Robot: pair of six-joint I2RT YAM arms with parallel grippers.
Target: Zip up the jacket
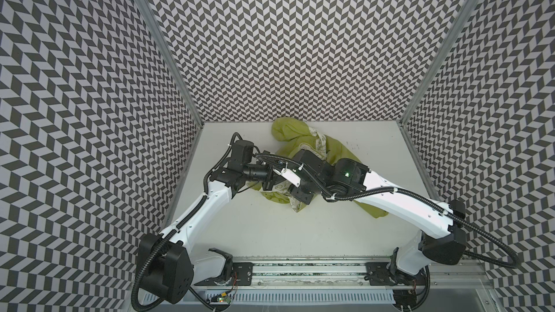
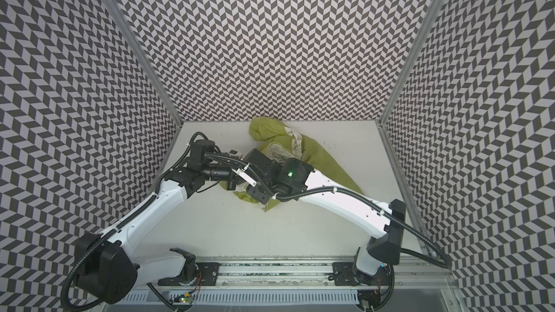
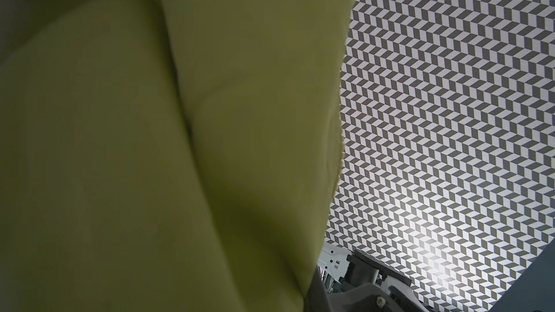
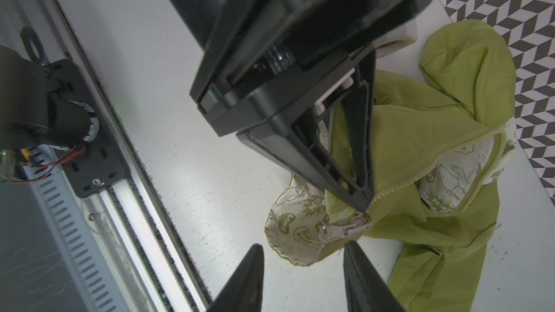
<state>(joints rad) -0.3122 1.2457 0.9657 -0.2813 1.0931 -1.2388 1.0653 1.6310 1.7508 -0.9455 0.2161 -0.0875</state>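
Your jacket (image 1: 338,150) lies crumpled on the white table (image 1: 300,235), about midway between the left and right edges and toward the far edge. In both top views its hood (image 1: 285,132) sits right at the far edge. One sleeve (image 1: 372,208) trails out toward the right edge, passing under your right arm. Both arms reach in to the middle and cross above the garment, so the fingertips are hidden from above; go by the wrist views. Seen from the right wrist, your left gripper (image 4: 362,202) comes down tilted with its fingers pressed together to a point. It pinches the green fabric just beside the zipper teeth (image 4: 399,183), close above the metal zipper pull (image 4: 345,231). Your right gripper (image 4: 304,245) stands spread, its fingers (image 4: 360,277) well apart. One fingertip sits just beside the pull; whether it touches, you cannot tell. The pull lies flat at the end of the teeth farthest from the hood. Beyond it the two pale rows part toward the collar, and the white printed lining (image 4: 450,181) shows in the gap. A flap of the same lining is turned out beside the pull. The left wrist view is mostly filled by blurred green fabric close to the lens, with the chevron wall (image 3: 450,115) beside it.
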